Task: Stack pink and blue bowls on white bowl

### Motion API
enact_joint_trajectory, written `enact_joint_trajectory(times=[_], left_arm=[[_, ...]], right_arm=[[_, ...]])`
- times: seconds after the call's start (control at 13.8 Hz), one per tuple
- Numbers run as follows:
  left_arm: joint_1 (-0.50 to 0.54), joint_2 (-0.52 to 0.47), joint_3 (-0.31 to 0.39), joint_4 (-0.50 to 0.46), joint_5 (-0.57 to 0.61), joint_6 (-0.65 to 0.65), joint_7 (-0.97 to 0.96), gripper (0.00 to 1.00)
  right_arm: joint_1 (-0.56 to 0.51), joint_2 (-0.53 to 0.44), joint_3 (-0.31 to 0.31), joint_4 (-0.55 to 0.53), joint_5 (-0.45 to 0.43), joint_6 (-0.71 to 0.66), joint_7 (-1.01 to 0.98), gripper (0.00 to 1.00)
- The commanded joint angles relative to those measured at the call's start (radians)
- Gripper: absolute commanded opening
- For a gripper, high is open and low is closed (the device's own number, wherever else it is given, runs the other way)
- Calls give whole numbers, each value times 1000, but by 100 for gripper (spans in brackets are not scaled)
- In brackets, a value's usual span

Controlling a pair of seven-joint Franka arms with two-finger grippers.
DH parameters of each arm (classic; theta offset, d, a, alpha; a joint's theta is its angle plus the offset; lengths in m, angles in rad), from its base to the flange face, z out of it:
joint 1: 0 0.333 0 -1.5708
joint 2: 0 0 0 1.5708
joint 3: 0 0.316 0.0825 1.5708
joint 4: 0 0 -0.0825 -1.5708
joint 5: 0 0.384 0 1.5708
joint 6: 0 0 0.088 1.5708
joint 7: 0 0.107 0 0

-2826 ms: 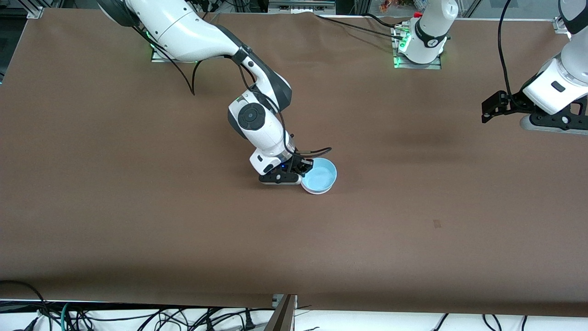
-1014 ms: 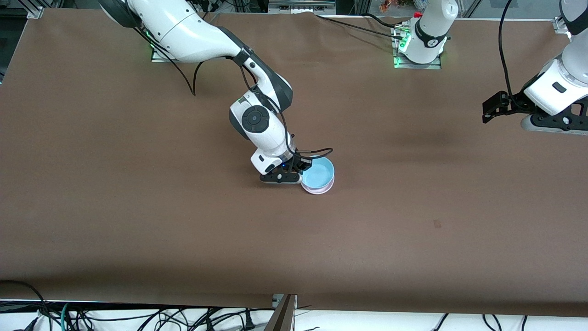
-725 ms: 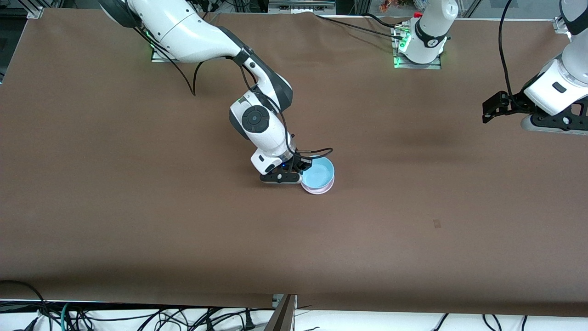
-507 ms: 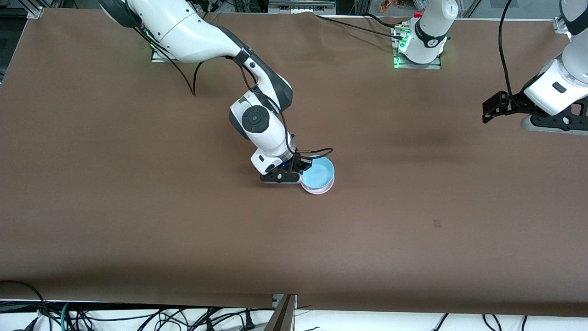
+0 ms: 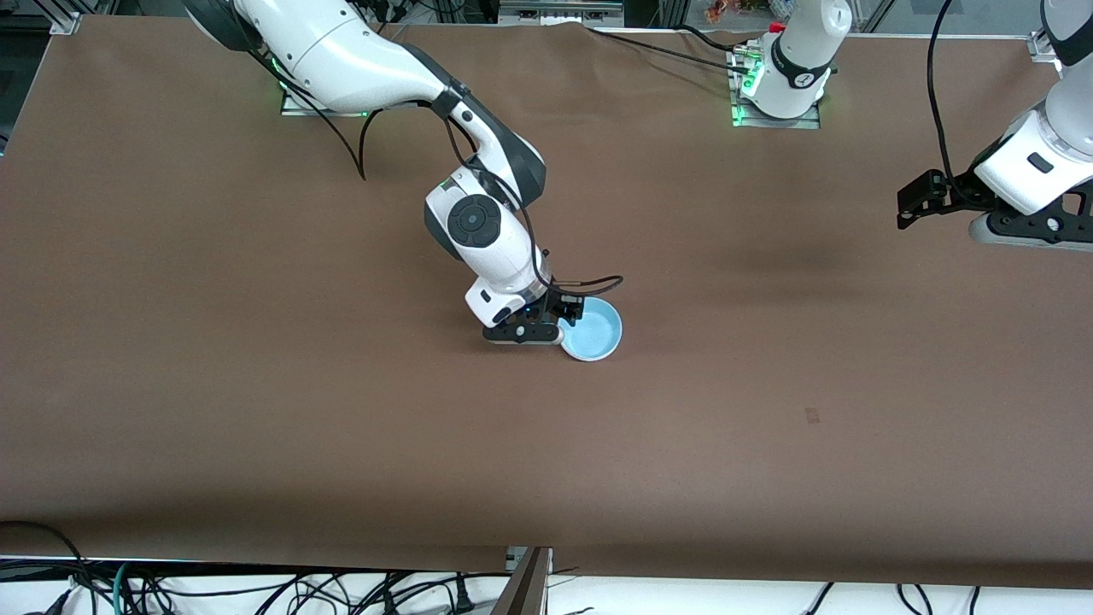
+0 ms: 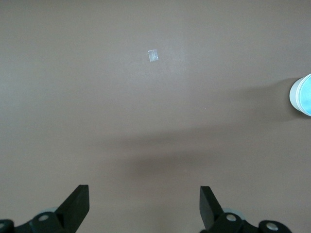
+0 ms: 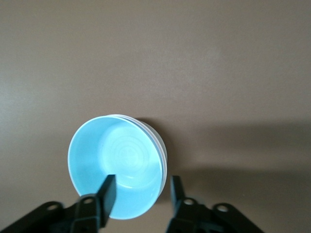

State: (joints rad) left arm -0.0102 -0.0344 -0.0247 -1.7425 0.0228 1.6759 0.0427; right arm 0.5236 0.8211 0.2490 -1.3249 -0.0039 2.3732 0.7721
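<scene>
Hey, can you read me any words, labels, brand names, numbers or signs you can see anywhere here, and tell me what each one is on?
No readable text anywhere.
Blue bowl: plain, no print.
Left arm's base: a small dark mark, too small to read.
Table: a small pale patch, no writing visible on it.
</scene>
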Motion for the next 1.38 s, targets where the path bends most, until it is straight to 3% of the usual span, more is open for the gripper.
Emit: enact_joint_trajectory(times=[0.0,0.36,0.8,1.09,1.3], left_arm=[[7,11,0,31,-9,-25,5,100],[7,11,0,31,-9,-25,5,100],[7,11,0,31,-9,-25,5,100],[7,13,0,31,-9,-25,5,100],[7,11,0,31,-9,-25,5,100]], right_arm=[[-16,4,-4,70,-4,-90,-5,100],[-80,-45,-7,111,-11,-273,-182,100],[-247,-227,-5,111,-15,-665,-557,100],[-365,-315,-10,111,-28,-845,-733,100],[-410,-408,-71,104,-53,-934,-865,100]])
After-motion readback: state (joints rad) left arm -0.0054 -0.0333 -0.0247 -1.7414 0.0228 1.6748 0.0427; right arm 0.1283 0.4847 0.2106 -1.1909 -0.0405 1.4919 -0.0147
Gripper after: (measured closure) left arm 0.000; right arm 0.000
